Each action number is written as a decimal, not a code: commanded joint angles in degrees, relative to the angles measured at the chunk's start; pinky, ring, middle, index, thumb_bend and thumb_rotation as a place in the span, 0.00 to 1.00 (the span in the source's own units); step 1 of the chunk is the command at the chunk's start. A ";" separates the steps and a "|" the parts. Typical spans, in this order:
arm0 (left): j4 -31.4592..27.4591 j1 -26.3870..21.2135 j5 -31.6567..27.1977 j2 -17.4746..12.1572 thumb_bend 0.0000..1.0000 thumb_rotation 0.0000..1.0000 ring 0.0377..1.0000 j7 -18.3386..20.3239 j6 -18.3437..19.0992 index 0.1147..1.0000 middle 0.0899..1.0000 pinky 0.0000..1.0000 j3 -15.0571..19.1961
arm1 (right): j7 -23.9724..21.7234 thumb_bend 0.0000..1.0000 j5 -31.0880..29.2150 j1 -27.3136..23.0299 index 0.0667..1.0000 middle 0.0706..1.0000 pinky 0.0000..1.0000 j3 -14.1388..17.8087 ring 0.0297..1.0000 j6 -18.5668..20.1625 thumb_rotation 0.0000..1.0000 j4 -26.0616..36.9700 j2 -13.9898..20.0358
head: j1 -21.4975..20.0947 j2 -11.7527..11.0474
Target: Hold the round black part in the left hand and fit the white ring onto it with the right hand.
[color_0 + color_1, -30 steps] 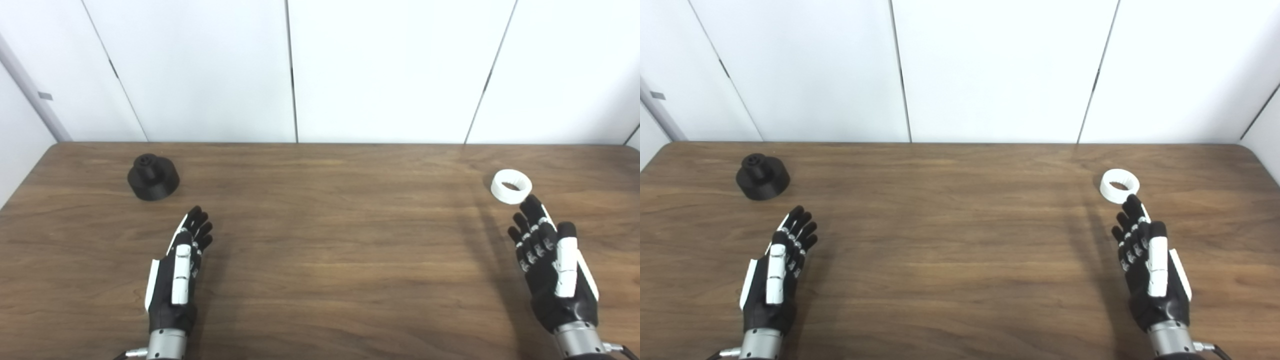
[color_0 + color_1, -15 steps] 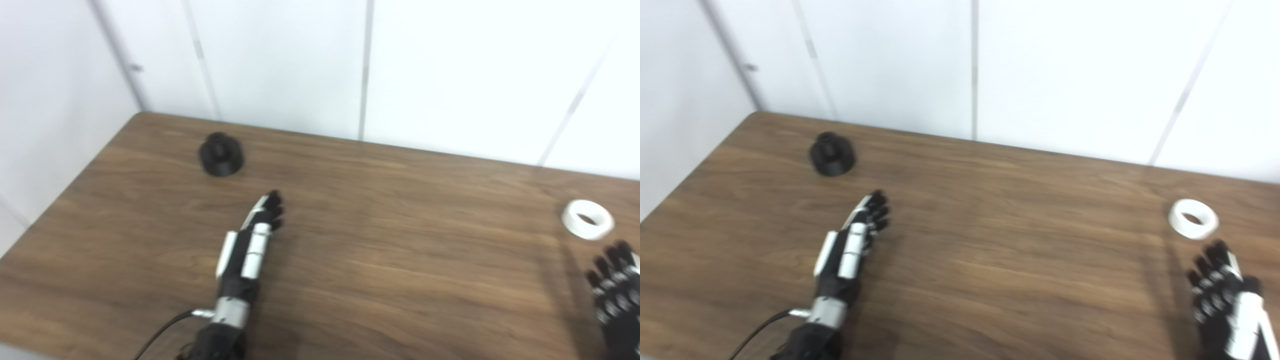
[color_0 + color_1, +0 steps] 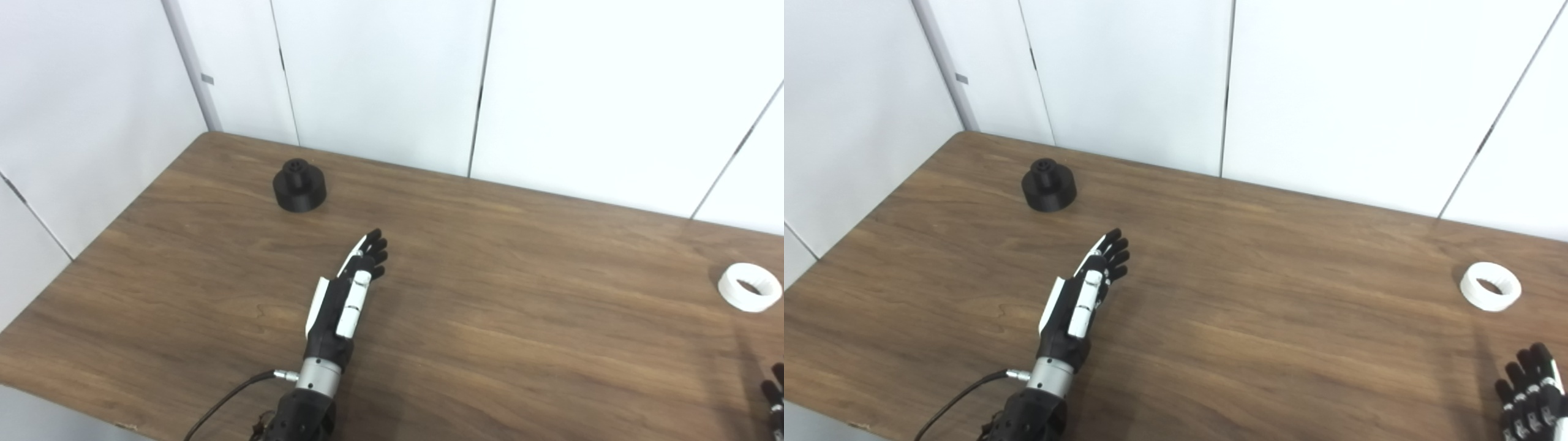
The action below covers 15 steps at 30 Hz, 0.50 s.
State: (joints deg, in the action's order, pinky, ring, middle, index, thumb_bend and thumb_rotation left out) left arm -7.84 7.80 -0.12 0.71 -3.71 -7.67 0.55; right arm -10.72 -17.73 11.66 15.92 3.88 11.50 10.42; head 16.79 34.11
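Black round part (image 3: 299, 191) upright on the wooden tabletop (image 3: 490, 318), well beyond the empty, spread left hand (image 3: 346, 294); white ring (image 3: 1490, 286) far right of it, near a spread right hand (image 3: 1531, 395); liable to skid away under a clumsy grab.

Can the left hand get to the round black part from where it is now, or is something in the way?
Probably yes. The left hand is open, holds nothing, and its fingers point to the right of the round black part, which stands alone farther back on the table. Only bare wood lies between them.
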 commanded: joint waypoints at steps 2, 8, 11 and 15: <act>0.63 -0.13 0.84 0.92 0.59 0.91 0.90 -0.45 -2.31 0.91 0.91 0.89 -0.09 | -0.09 0.72 -0.74 -0.96 0.99 1.00 1.00 0.00 1.00 -2.29 1.00 1.38 0.74 | -0.21 -0.21; 0.35 0.21 2.85 0.13 0.62 0.82 0.90 -0.78 -1.49 0.92 0.91 0.89 -0.03 | 0.33 0.71 -0.12 -0.79 0.99 1.00 1.00 -0.54 1.00 -2.37 1.00 2.21 0.31 | -1.08 0.13; 0.04 0.33 4.26 -0.35 0.64 0.76 0.90 -1.00 -2.00 0.92 0.92 0.89 0.13 | 0.85 0.69 -0.43 -0.57 0.99 1.00 1.00 -0.73 1.00 -1.53 1.00 3.30 0.01 | -0.96 0.53; -2.32 0.30 8.55 -0.22 0.65 0.62 0.89 -3.07 -1.62 0.92 0.91 0.85 1.01 | 1.36 0.65 -1.01 -0.19 0.99 1.00 1.00 -0.75 1.00 -0.75 1.00 4.28 -0.24 | -0.72 0.91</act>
State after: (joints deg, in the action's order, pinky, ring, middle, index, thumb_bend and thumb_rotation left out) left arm -8.09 7.96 6.96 0.64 -5.41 -7.83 0.99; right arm -9.51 -17.95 11.93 15.18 4.05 13.77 10.15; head 16.00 34.98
